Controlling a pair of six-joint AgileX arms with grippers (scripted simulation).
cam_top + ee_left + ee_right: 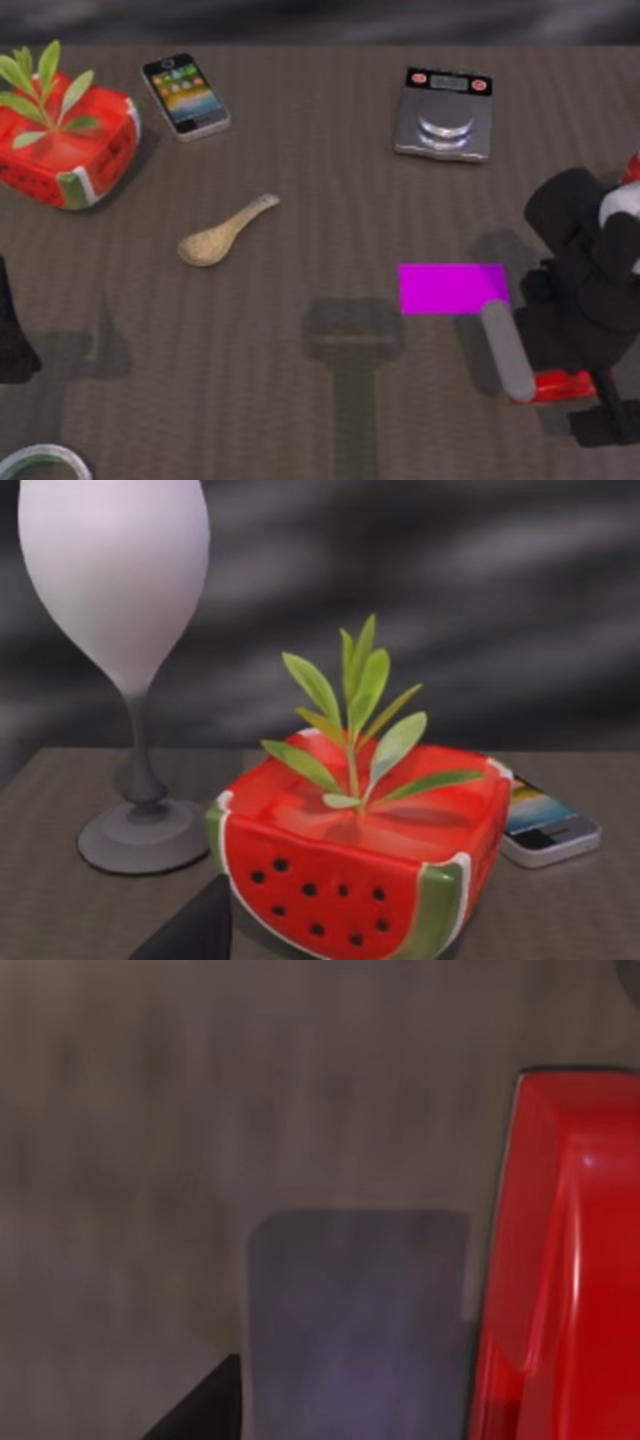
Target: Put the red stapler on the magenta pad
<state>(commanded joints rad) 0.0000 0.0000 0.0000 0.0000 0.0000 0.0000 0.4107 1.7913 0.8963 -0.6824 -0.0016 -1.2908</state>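
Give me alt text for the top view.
The right arm's pincer sits over the red stapler at the table's right, just below the magenta pad. Farther off lie a spoon, phone, scale and watermelon box.

A rendered tabletop (pixel 330 250) (woven grey surface) before a blurred dark backdrop.

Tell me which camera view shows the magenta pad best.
The top view: the magenta pad lies flat on the table, nearly whole, only its right end close to the right arm. The left wrist view does not show it. The right wrist view shows no magenta, only the red stapler close up.
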